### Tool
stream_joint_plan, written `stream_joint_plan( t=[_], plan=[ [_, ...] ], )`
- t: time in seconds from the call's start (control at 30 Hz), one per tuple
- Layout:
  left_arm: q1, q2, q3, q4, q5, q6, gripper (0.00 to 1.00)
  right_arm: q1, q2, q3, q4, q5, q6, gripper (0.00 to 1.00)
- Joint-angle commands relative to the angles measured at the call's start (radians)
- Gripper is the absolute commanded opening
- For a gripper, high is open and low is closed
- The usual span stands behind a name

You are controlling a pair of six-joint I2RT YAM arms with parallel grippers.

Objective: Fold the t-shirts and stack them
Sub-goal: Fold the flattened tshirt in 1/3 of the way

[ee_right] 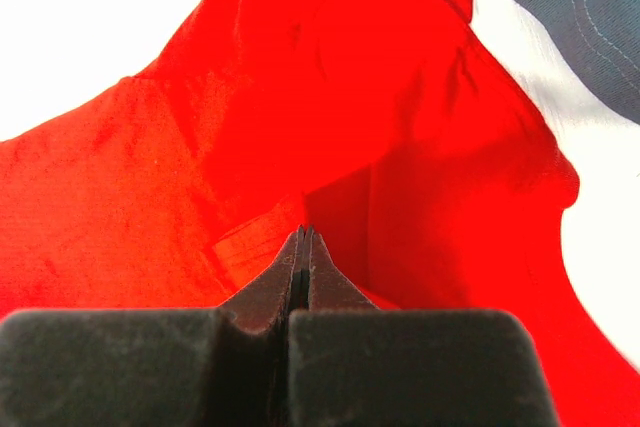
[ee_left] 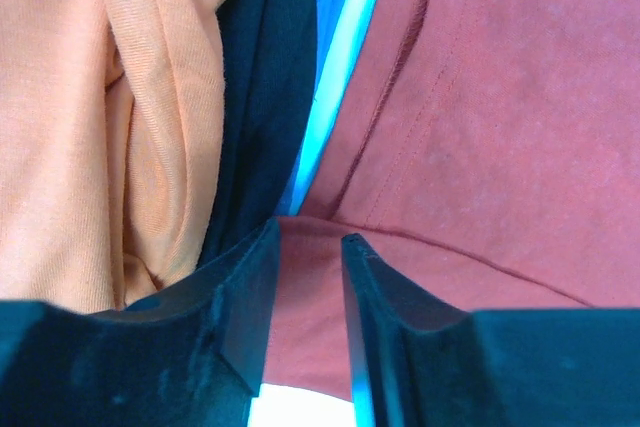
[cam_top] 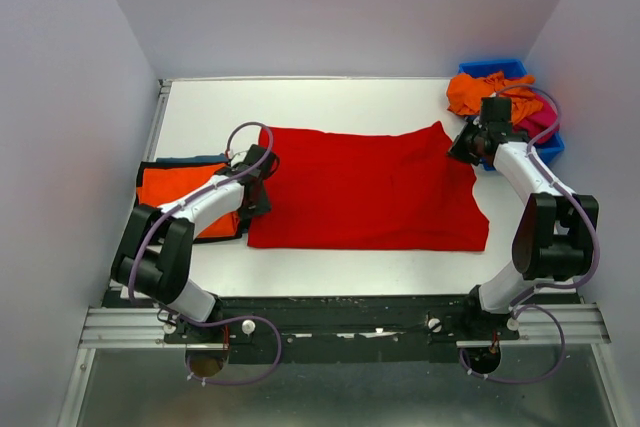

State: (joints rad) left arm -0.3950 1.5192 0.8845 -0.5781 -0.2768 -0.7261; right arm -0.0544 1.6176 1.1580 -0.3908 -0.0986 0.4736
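Observation:
A large red t-shirt (cam_top: 370,187) lies spread flat across the middle of the table. At its left edge my left gripper (cam_top: 262,175) is open, and the left wrist view shows red cloth (ee_left: 500,127) lying loose between and beyond its fingers (ee_left: 240,287). At the shirt's back right corner my right gripper (cam_top: 464,147) is shut on the red t-shirt's hem (ee_right: 250,242), with cloth rising in a fold around the tips. A folded orange t-shirt (cam_top: 175,187) tops a stack at the left, over dark and teal-blue cloth (ee_left: 335,77).
A blue bin (cam_top: 552,147) at the back right holds a crumpled orange t-shirt (cam_top: 482,92) and magenta cloth (cam_top: 540,125). Grey cloth (ee_right: 580,17) lies just past the red shirt's corner. Walls close in on the left, back and right.

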Motion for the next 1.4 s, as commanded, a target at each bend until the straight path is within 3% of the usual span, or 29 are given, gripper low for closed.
stream_joint_plan(
  t=[0.0,0.1,0.13,0.3,0.5,0.77,1.0,1.07,1.13,1.37],
  plan=[
    [-0.007,0.027,-0.016,-0.022,0.005,-0.012,0.5,-0.01,-0.01,0.009,0.003,0.004,0.003,0.01],
    [-0.005,0.03,-0.025,-0.008,0.014,-0.012,0.5,-0.01,-0.009,0.009,0.003,0.002,0.003,0.01],
    [-0.005,0.03,-0.027,0.0,0.021,-0.01,0.46,-0.012,-0.01,0.008,0.003,0.002,0.003,0.01],
    [-0.005,-0.001,-0.015,0.012,0.025,-0.007,0.0,-0.01,-0.009,0.009,0.004,0.002,0.003,0.01],
    [-0.021,-0.051,0.044,-0.029,-0.013,0.013,0.0,-0.015,-0.016,0.023,-0.006,0.004,0.003,0.01],
    [-0.028,-0.139,0.002,0.02,-0.035,0.001,0.0,-0.022,-0.036,0.06,-0.025,-0.01,0.01,0.01],
    [-0.028,-0.12,0.021,0.03,-0.045,0.023,0.0,-0.024,-0.03,0.097,-0.042,-0.021,0.008,0.01],
    [-0.03,-0.081,0.051,-0.012,-0.058,0.022,0.27,-0.024,-0.022,0.106,-0.052,-0.023,0.005,0.01],
    [-0.028,-0.045,0.065,-0.034,-0.065,0.019,0.41,-0.024,-0.019,0.105,-0.052,-0.03,0.003,0.01],
    [-0.028,0.056,0.077,-0.045,-0.053,0.019,0.44,-0.024,-0.018,0.088,-0.045,-0.03,0.007,0.01]
  ],
)
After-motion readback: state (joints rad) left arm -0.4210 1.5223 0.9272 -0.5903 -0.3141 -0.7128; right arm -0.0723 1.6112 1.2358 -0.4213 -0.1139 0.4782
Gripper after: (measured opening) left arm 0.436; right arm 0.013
